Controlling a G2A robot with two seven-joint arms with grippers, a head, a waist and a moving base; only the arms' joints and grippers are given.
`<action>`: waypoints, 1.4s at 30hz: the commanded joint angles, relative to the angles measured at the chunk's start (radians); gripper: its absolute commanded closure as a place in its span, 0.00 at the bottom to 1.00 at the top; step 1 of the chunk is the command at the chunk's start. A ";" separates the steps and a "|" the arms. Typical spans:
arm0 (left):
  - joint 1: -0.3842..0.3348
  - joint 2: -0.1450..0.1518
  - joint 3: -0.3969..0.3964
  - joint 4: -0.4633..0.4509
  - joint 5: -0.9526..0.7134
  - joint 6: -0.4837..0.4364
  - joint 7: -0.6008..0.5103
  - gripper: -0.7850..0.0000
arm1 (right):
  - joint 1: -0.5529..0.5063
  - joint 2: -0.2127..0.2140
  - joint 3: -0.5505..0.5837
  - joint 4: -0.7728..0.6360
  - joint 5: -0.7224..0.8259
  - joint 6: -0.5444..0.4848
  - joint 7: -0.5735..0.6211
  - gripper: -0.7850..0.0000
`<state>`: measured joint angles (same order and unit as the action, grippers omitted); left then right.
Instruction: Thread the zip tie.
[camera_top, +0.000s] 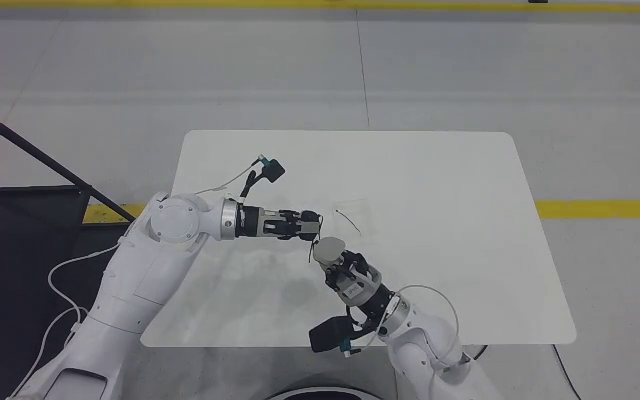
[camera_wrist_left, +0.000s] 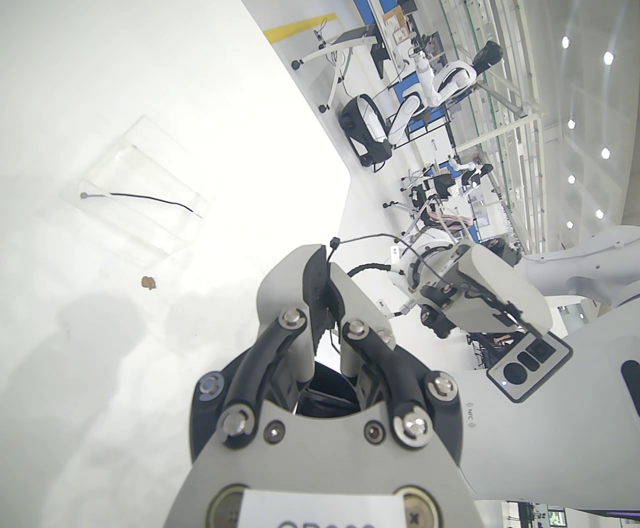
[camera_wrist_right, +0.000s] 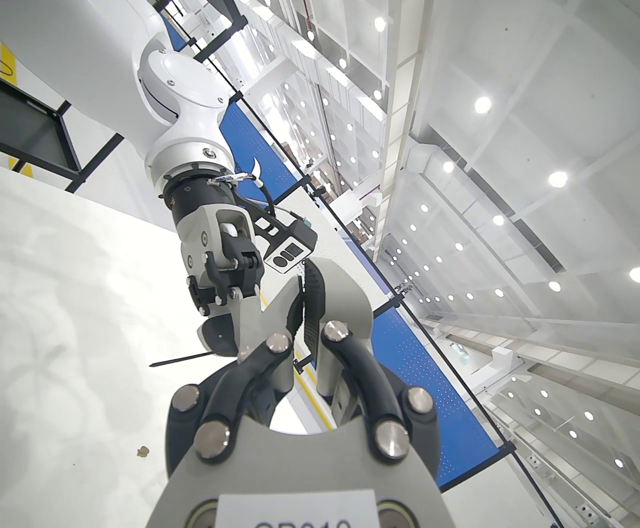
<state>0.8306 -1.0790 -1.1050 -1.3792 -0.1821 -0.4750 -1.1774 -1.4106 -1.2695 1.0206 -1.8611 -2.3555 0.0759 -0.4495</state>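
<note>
The left fingers (camera_wrist_left: 292, 285) are shut tight on the zip tie (camera_wrist_left: 333, 244), whose small square head is seen just past their tips. From there the thin strap is carried in a loose arc across to the right fingers (camera_wrist_right: 342, 295), likewise shut on it. The two sets are held nearly tip to tip above the middle of the counter (camera_top: 450, 200), a little toward its left edge. In the right wrist view a pointed end is seen jutting from the left fingers; whether it has been passed through the head cannot be told. Just beyond, toward the far edge, a clear sleeve (camera_wrist_left: 150, 160) holding a second tie (camera_wrist_left: 150, 201) and a brown scrap (camera_wrist_left: 148, 283) are laid flat; neither is judged to be in the way.
</note>
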 joint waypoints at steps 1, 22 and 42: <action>0.000 0.000 0.000 0.000 0.000 0.000 0.000 1.00 | 0.000 0.001 0.001 -0.002 -0.005 -0.015 -0.003 1.00; 0.000 0.000 0.000 0.000 0.000 0.000 0.000 1.00 | -0.001 0.015 0.008 -0.011 -0.054 -0.116 0.012 1.00; 0.002 0.000 0.000 -0.002 0.001 0.002 0.006 1.00 | 0.004 0.005 0.001 -0.003 -0.007 0.026 0.043 1.00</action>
<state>0.8306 -1.0790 -1.1050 -1.3792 -0.1821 -0.4750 -1.1773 -1.4060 -1.2640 1.0208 -1.8646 -2.3654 0.0949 -0.4060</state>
